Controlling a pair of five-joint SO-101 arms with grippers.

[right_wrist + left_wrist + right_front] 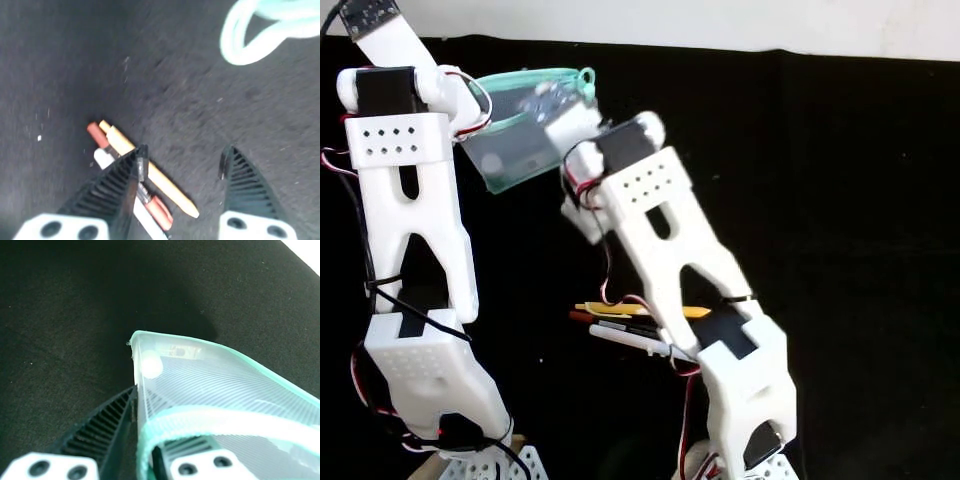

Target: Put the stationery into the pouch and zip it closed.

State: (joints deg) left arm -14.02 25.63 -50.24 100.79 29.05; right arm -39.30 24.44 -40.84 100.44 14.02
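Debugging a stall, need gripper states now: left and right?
Left gripper: closed on the edge of the pouch.
Right gripper: open, holding nothing, above the pens.

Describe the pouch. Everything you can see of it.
The pouch is see-through, finely ribbed plastic with mint-green edging and a green loop at one corner. It is held tilted over the black table, one edge clamped in the left gripper. The open right gripper is near its loop end; whether it touches cannot be told. Pale shapes show through the wall, too vague to name. Whether the zip is open is unclear.
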